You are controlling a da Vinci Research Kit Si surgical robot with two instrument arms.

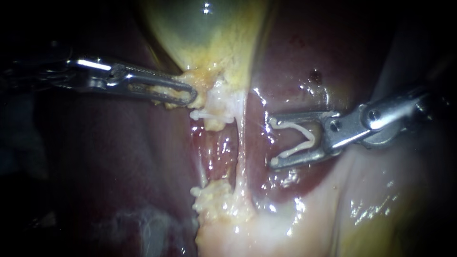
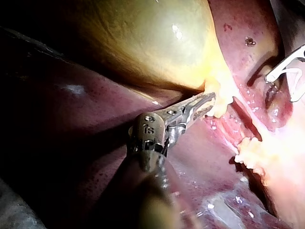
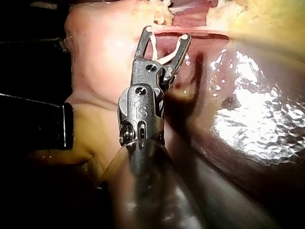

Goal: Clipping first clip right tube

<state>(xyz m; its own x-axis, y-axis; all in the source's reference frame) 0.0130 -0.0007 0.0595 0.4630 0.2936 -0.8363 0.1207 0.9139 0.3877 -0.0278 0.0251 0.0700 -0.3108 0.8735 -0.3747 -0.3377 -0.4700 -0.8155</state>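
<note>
At 9 o'clock our left instrument (image 1: 188, 95) clamps fatty tissue (image 1: 209, 90) below the gallbladder (image 1: 209, 28). From 3 o'clock our right instrument (image 1: 273, 141), jaws wide apart, holds a clip (image 1: 312, 139) just beside the right tube (image 1: 241, 138) at centre, not touching it.

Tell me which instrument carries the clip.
The right instrument: a white clip sits open between its jaws. The left instrument grips only yellowish tissue.

1. Left instrument (image 1: 192, 95): silver metal, long slim slotted jaws, toothed edges, engraved wrist, dark shaft
2. Right instrument (image 1: 272, 142): silver metal, short straight jaws, two round pivot screws, engraved wrist, dark glossy shaft
</note>
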